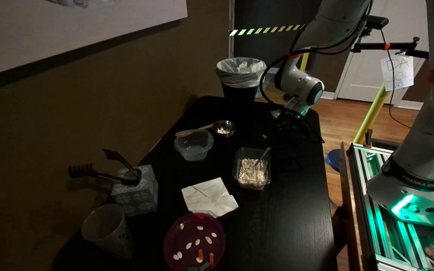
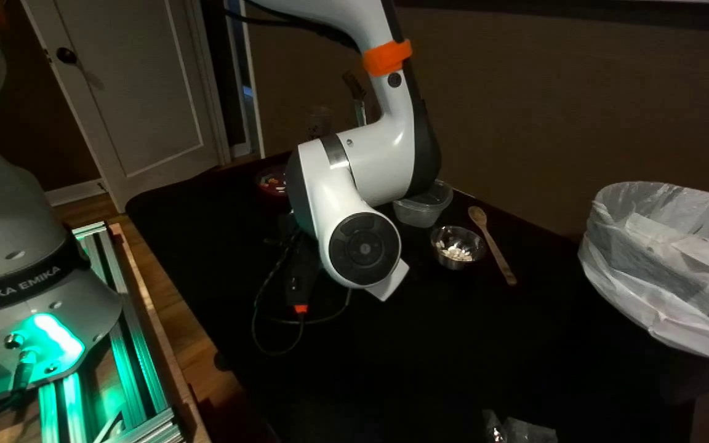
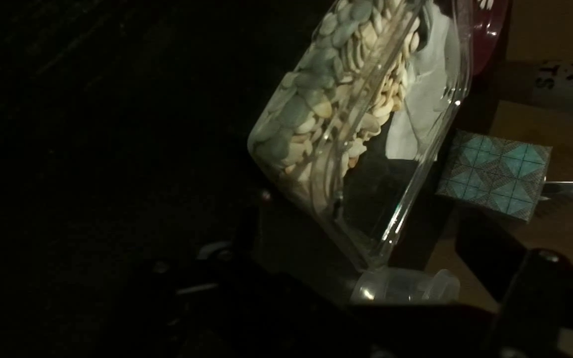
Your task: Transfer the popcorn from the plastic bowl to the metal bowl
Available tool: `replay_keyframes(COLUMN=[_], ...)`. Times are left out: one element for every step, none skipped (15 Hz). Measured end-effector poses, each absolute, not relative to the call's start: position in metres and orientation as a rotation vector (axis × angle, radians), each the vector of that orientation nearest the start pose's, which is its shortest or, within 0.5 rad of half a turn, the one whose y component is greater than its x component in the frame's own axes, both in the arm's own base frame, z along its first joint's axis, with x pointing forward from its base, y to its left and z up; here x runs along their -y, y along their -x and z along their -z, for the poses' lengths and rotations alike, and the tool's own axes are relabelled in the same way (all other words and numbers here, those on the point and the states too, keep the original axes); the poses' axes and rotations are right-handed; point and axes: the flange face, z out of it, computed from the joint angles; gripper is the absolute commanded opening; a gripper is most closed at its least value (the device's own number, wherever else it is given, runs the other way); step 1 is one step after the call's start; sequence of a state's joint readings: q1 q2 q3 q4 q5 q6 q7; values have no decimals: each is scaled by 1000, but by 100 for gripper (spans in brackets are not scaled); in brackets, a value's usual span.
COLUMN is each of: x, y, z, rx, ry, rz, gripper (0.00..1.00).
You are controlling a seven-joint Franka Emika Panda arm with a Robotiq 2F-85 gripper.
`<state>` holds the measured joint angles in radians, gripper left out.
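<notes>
A clear plastic container [image 1: 248, 153] stands on the dark table and holds pale pieces [image 1: 252, 173] that look like seeds. A thin handle [image 1: 265, 153] leans out of it towards the gripper. The container [image 3: 397, 216] fills the upper middle of the wrist view. The small metal bowl [image 1: 232, 128] holds a few white pieces and also shows in an exterior view [image 2: 453, 265]. My gripper [image 3: 361, 226] is open, its dark fingers wide apart with nothing seen held between them. It hangs low near the container's corner; in an exterior view the arm hides it.
An empty-looking plastic bowl [image 1: 194, 148] and a wooden spoon [image 2: 495, 249] lie near the metal bowl. A lined bin [image 1: 241, 75] stands at the table's end. A napkin [image 1: 209, 197], purple plate [image 1: 187, 235], cup [image 1: 106, 229] and patterned box with tongs [image 1: 138, 195] stand along the table.
</notes>
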<state>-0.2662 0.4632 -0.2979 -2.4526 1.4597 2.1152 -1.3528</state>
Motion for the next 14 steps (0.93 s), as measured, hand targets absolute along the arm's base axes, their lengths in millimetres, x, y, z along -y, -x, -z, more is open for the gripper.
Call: replay_keyframes(x=[196, 195, 195, 194, 194, 193, 191, 190, 188, 186, 184, 182, 180, 179], y=[-360, -359, -358, -357, -357, -356, -354, -352, -350, -348, -347, -346, -346, -346], z=[-99, -101, -103, -105, -107, -109, -110, -111, -112, -114, -115, -116, -117, -119], rx=[-571, -577, -581, -585, -588, -591, -592, -590, -587, -585, -581, -573, -568, -563], ry=[2205, 2202, 2200, 2198, 2196, 2195, 2194, 2191, 2190, 2189, 2184, 2173, 2164, 2156], rz=[344, 340, 335, 330, 325, 315, 302, 286, 271, 257, 247, 243, 243, 243], gripper=[100, 100, 100, 100, 100, 100, 100, 100, 100, 100, 100, 100, 100, 100])
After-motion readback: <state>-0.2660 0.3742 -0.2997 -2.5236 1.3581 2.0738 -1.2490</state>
